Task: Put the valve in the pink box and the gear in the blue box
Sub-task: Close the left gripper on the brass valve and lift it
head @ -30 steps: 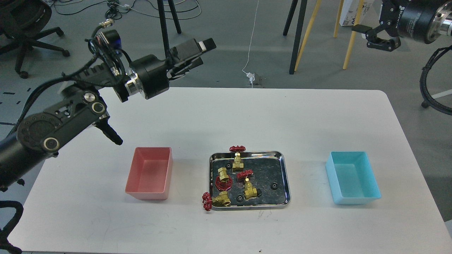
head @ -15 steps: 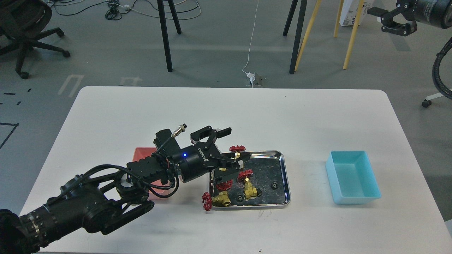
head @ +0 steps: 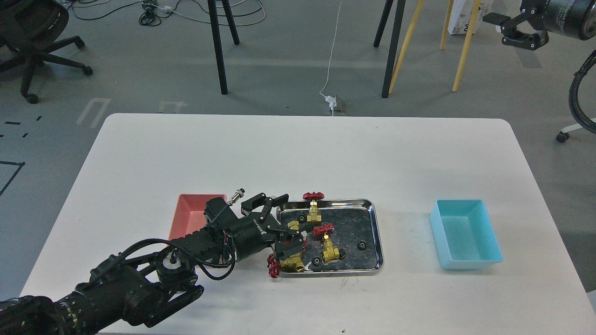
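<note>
Four brass valves with red handwheels sit in the steel tray (head: 378, 232). One valve (head: 313, 208) stands at the back, one (head: 328, 245) in the middle, one (head: 285, 264) at the front left corner. My left gripper (head: 288, 222) is open and low over the tray's left side, its fingers straddling the fourth valve (head: 293, 226), which is partly hidden. Small black gears (head: 360, 244) lie in the tray. The pink box (head: 190, 215) is left of the tray, half hidden by my arm. The blue box (head: 465, 233) is at the right. My right gripper (head: 508, 29) is open, high at the top right.
Stand legs, yellow poles and cables are on the floor beyond the table's far edge. An office chair (head: 28, 28) is at the top left. My left forearm lies across the table's front left, over the pink box.
My left arm swung down from high at the back left to the tray, then sank lower, so its open fingers now straddle a valve. My right gripper rose slightly.
</note>
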Robot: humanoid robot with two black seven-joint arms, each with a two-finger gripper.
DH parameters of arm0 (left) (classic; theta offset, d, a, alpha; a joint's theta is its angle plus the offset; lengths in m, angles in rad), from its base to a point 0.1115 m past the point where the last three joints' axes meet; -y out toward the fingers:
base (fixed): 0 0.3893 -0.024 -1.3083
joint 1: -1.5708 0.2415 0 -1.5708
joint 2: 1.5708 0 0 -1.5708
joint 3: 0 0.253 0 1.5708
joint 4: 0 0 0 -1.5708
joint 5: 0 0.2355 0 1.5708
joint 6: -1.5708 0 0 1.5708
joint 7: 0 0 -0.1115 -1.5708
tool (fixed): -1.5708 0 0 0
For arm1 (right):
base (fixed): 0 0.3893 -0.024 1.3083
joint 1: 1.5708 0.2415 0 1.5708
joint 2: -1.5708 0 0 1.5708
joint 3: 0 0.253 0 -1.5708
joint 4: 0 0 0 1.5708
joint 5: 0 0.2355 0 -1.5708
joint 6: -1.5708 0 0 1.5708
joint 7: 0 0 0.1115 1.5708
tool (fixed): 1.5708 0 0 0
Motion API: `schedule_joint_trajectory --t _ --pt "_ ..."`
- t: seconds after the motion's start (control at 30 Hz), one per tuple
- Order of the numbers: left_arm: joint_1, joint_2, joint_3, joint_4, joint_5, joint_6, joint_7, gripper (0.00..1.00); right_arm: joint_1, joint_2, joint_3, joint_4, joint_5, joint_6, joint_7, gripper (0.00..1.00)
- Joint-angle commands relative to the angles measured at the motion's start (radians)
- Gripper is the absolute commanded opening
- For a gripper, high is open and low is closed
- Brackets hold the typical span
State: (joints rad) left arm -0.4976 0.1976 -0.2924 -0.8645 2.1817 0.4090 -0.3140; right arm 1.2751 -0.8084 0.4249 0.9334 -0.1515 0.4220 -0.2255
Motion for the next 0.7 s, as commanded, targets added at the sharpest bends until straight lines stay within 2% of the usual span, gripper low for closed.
schedule_joint_trajectory --t 0.0,0.27,0.43,0.63,0.67 --pt "0.005 -0.004 0.019 0.019 0.000 -0.007 -0.008 0.99 -0.002 0.002 0.002 -0.001 0.000 0.000 0.000 0.98" --pt "0.016 -0.009 0.042 0.024 0.000 -0.007 -0.024 0.97 -0.002 0.006 0.002 -0.001 0.000 -0.002 0.002 0.98" --pt "0.014 -0.009 0.045 0.024 0.000 -0.004 -0.016 0.80 -0.002 0.012 0.003 -0.001 0.000 -0.003 0.003 0.98" --pt "0.008 -0.006 0.053 0.042 0.000 -0.007 -0.010 0.65 0.000 0.012 0.005 -0.001 0.000 -0.006 0.003 0.98" --pt "0.007 -0.004 0.053 0.045 0.000 -0.007 -0.010 0.60 0.000 0.012 0.005 -0.001 0.000 -0.006 0.003 0.98"
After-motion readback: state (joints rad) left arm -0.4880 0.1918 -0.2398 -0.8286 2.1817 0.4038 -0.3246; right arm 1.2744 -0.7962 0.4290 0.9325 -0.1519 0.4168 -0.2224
